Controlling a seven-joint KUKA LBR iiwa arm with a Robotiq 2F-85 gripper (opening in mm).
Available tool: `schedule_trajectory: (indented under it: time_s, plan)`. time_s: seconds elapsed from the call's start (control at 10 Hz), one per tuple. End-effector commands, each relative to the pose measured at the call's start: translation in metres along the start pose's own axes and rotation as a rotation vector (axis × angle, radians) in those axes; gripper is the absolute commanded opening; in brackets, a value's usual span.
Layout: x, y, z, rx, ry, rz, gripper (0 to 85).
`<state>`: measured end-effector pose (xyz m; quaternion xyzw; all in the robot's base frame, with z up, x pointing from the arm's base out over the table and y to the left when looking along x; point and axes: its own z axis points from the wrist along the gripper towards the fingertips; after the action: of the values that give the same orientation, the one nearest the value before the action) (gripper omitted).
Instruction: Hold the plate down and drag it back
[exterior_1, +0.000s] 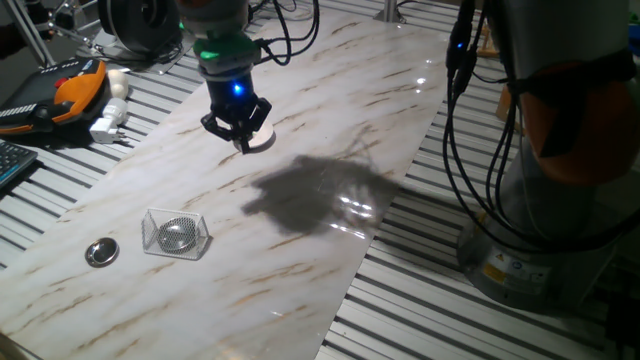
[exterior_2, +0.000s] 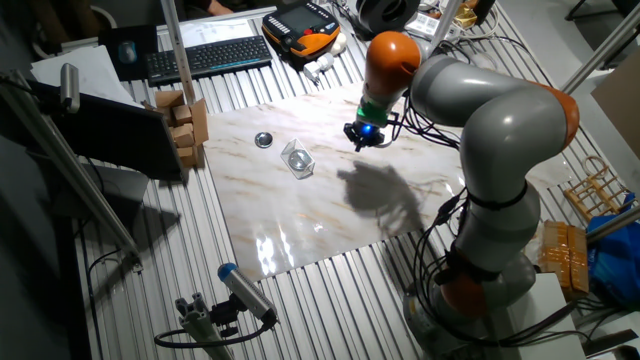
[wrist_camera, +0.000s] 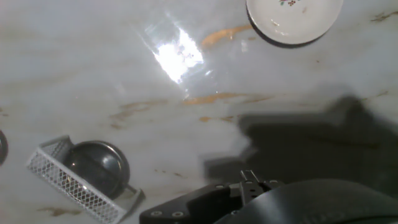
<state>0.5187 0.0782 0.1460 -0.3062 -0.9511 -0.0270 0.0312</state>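
We see the plate (wrist_camera: 294, 20) on the marble just behind our pincer (exterior_1: 240, 133), partly hidden; the fingers are shut. It seems light, stiff, slippery, fragile, so we would press inside its shallow centre.

A small wire mesh basket (exterior_1: 176, 234) lies on the marble bench (exterior_1: 300, 130) near one end, with a shiny metal disc (exterior_1: 179, 232) inside it. A second metal disc (exterior_1: 101, 252) lies just beside it, nearer the bench's edge. Off the bench sit a keyboard (exterior_2: 207, 54), cardboard boxes (exterior_2: 183, 125) and an orange handset (exterior_1: 78, 90).
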Motion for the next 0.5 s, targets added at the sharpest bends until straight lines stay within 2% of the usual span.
schedule_trajectory:
  time_s: [0.0,0.1,0.2,0.3,0.4]
  plan:
    - [0.0001,0.0,0.0,0.0,0.0,-0.004,0.0]
    - [0.0001,0.0,0.0,-0.003,0.004,-0.016,0.0]
    - [0.0001,0.0,0.0,0.008,0.0,-0.024,0.0]
    - [0.0001,0.0,0.0,0.047,-0.016,-0.026,0.0]
    - [0.0001,0.0,0.0,0.026,0.032,-0.04,0.0]
